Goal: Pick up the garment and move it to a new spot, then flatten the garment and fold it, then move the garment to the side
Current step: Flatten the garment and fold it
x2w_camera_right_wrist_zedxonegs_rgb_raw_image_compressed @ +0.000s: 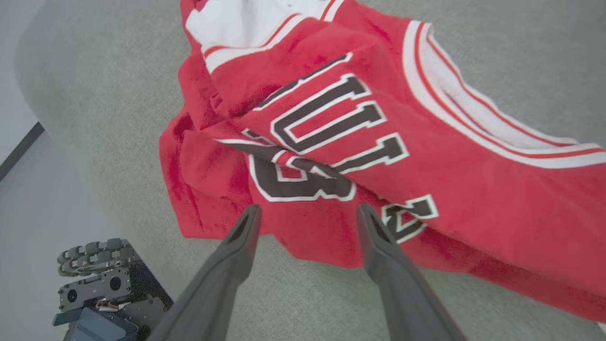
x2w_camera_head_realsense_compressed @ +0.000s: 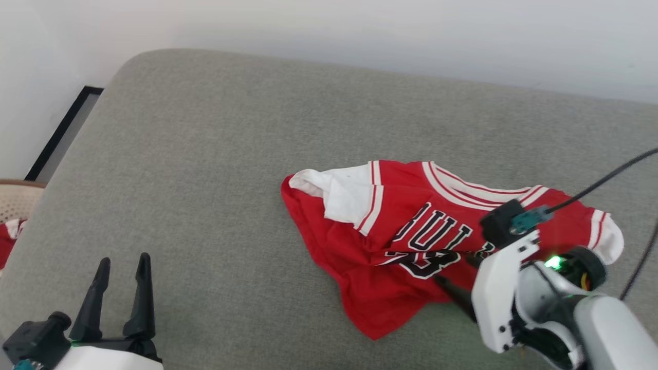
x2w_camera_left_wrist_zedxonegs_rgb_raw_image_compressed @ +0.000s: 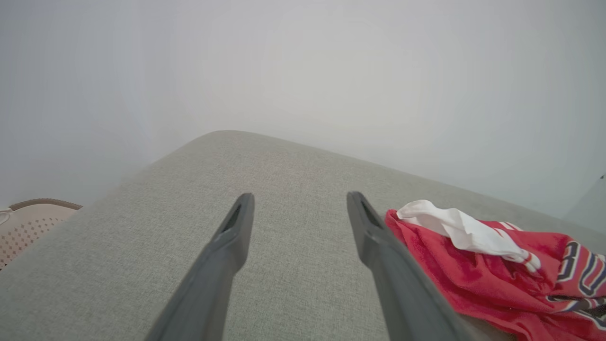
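Our right gripper [x2w_camera_right_wrist_zedxonegs_rgb_raw_image_compressed: 307, 210], fingers spread, hangs over the near hem of the garment [x2w_camera_head_realsense_compressed: 334, 246], crumpled on the grey cushion's [x2w_camera_head_realsense_compressed: 205, 154] right, likely to seize it; our left gripper [x2w_camera_head_realsense_compressed: 125, 259], likewise spread, hovers near left.

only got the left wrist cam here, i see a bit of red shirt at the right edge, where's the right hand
Observer: The right hand is open, fingertips over the garment, at its lower front by the number.
Operator: is it flat yet
Observer: No, crumpled; one white sleeve is folded onto the red front.
Operator: anything else out there
Observer: More red-and-white cloth shows at the head view's far left, inside the pale basket.
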You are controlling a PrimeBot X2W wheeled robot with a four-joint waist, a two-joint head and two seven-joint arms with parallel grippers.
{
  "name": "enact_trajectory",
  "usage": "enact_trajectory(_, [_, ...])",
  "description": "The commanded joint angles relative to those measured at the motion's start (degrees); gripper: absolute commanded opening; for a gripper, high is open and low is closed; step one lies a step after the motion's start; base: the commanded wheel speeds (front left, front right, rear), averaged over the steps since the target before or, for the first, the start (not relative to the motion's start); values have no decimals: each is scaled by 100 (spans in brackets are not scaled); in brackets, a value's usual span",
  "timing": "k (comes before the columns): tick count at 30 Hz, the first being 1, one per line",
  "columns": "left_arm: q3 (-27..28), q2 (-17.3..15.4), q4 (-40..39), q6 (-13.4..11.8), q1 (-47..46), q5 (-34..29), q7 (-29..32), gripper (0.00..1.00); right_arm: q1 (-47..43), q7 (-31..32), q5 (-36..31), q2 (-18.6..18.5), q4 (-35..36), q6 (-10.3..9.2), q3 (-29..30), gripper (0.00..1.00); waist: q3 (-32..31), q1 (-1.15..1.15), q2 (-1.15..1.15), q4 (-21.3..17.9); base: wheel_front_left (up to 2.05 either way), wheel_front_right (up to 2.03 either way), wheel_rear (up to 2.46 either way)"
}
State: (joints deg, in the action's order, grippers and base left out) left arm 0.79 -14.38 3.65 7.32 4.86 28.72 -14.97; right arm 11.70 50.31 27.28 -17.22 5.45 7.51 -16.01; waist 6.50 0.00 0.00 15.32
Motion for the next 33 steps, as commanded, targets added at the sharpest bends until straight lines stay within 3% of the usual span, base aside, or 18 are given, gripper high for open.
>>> enact_trajectory(1, [-27,-2,26,18,-101,48,-27,100,62,55,36,21,-27,-4,-120,100,75,0,0,92,0,0,0])
enact_trajectory(7, [-186,42,91,18,-304,62,-27,100,416,54,-150,-74,-499,-4,-699,100,249,0,0,347,0,0,0])
enact_trajectory(17, [-327,146,222,19,-600,94,-27,100,1111,-426,-263,-161,-2137,-4,-1752,100,477,0,0,618,0,0,0])
enact_trajectory(18, [-325,156,232,19,-603,89,-27,100,1175,-472,-222,-155,-2256,-3,-1866,89,478,0,0,614,0,0,0])
enact_trajectory(19, [-318,162,238,19,-598,87,-27,100,1267,-530,-184,-163,-2326,-3,-1992,31,476,0,0,606,0,0,0])
enact_trajectory(20, [-291,159,244,19,-587,86,-27,100,1321,-551,-78,-153,-2361,-3,-2103,0,464,0,0,582,0,0,0])
enact_trajectory(28, [-110,102,202,18,-442,82,-27,100,1728,-422,555,-512,-1757,-3,-2689,0,346,0,0,325,0,0,0])
enact_trajectory(33, [-16,67,166,19,-324,56,-27,100,1673,-52,953,-945,-955,-3,-2903,0,252,0,0,107,0,0,0])
